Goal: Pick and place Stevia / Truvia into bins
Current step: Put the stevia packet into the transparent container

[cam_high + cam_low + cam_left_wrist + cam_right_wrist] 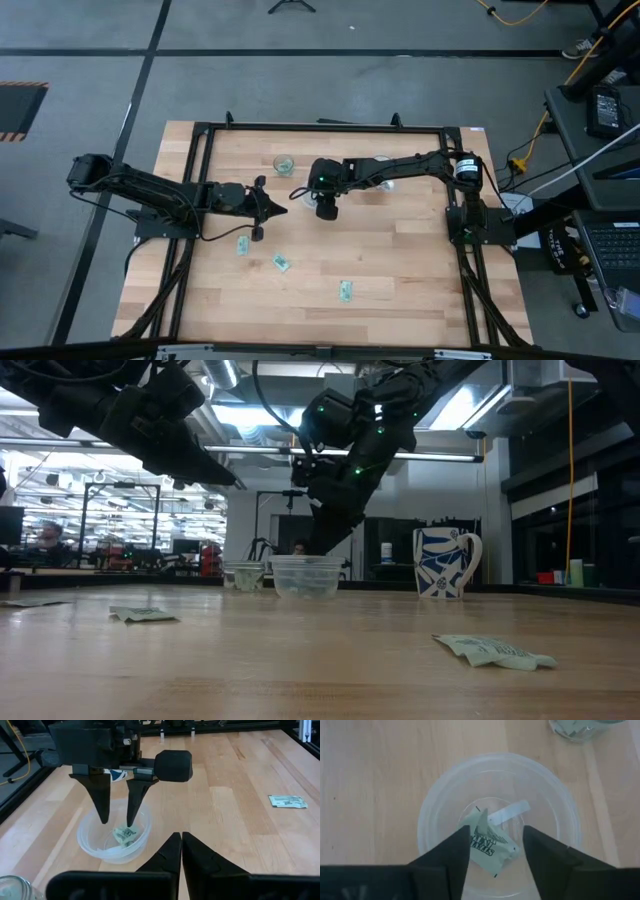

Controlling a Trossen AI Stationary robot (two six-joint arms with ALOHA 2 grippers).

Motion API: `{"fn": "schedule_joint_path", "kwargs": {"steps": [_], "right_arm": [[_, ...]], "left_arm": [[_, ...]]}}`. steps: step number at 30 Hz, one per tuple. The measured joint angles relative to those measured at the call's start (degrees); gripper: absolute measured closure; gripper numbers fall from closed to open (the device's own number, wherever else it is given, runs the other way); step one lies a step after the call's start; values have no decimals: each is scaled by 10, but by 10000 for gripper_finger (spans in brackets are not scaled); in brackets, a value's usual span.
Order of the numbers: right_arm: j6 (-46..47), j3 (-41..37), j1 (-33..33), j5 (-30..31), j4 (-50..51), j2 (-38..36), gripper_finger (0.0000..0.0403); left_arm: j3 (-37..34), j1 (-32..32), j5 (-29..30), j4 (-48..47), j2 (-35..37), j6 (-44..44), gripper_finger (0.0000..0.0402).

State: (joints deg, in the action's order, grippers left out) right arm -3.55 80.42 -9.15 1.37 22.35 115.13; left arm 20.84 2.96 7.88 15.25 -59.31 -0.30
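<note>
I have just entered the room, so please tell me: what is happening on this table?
The right gripper hovers open over the wide whitish bin, where one Stevia sachet lies. The left gripper waits shut beside it. Three sachets remain on the table; the small clear bin holds some too.

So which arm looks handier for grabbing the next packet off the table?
Probably the left. Its gripper hangs shut, empty, close to the nearest loose sachet, with two more beyond. The right gripper is open over the wide bin, where a sachet lies.
</note>
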Motion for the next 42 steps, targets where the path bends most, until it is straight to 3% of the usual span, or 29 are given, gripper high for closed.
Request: {"fn": "schedule_joint_path", "kwargs": {"steps": [9, 15, 23, 30, 35, 42], "right_arm": [[1, 66, 6, 1, 109, 0, 200], [-13, 94, 42, 35, 165, -4, 228], [6, 93, 96, 49, 186, -62, 279], [75, -7, 172, 161, 103, -114, 328], [118, -91, 223, 170, -6, -158, 359], [182, -121, 281, 170, -54, -167, 397]], "left_arm": [[0, 0, 1, 0, 0, 30, 389], [0, 0, 2, 0, 0, 32, 391], [0, 0, 1, 4, 0, 43, 389], [0, 0, -2, 5, 0, 41, 398], [0, 0, -10, 4, 0, 55, 400], [0, 0, -112, -4, 0, 107, 400]]}}
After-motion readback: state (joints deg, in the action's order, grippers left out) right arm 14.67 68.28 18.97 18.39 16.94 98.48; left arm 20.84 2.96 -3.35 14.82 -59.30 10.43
